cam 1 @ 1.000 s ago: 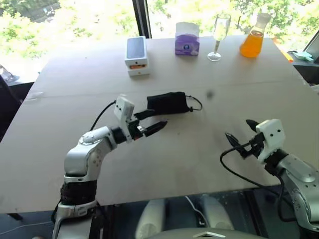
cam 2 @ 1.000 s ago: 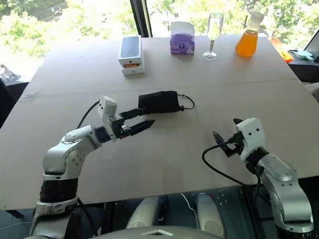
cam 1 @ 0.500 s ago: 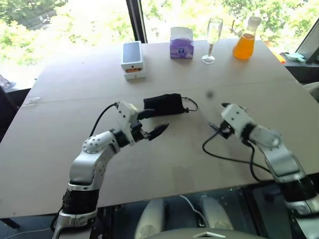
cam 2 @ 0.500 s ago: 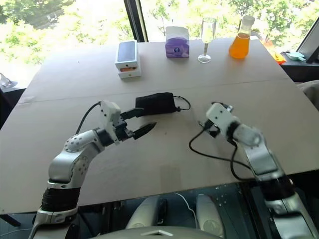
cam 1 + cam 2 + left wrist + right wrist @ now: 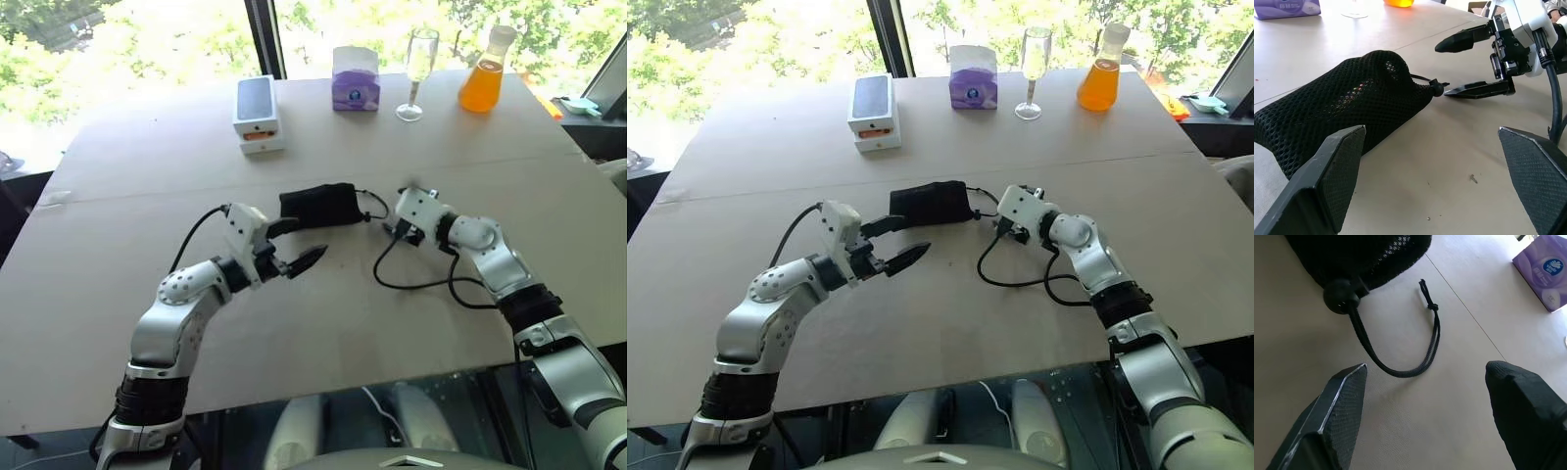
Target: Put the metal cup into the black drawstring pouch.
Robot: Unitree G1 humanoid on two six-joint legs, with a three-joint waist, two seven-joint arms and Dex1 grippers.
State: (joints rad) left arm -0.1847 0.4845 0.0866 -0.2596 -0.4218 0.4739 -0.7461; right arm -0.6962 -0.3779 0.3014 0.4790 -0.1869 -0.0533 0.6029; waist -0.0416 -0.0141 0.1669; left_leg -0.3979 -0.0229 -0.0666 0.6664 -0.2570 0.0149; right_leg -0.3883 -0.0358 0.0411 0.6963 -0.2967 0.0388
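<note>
The black drawstring pouch (image 5: 318,206) lies on its side mid-table, its mesh bulging, with the cord and bead (image 5: 1340,296) trailing off its right end. The metal cup is out of view. My left gripper (image 5: 304,242) hovers open just in front of the pouch's left part, one finger near its edge. My right gripper (image 5: 390,227) is open at the pouch's right end, pointing at the cord loop (image 5: 1415,362). In the left wrist view its two fingers (image 5: 1464,41) stand spread beside the bead, touching nothing.
Along the far edge stand a white phone box (image 5: 257,111), a purple tissue box (image 5: 355,78), a stemmed wine glass (image 5: 419,61) and an orange flask (image 5: 487,83). The right arm's black cable (image 5: 421,284) loops on the table (image 5: 118,255).
My right arm has swung forward and leftward from the table's near right to the pouch's cord end, rolling its wrist. The left gripper has stayed by the pouch.
</note>
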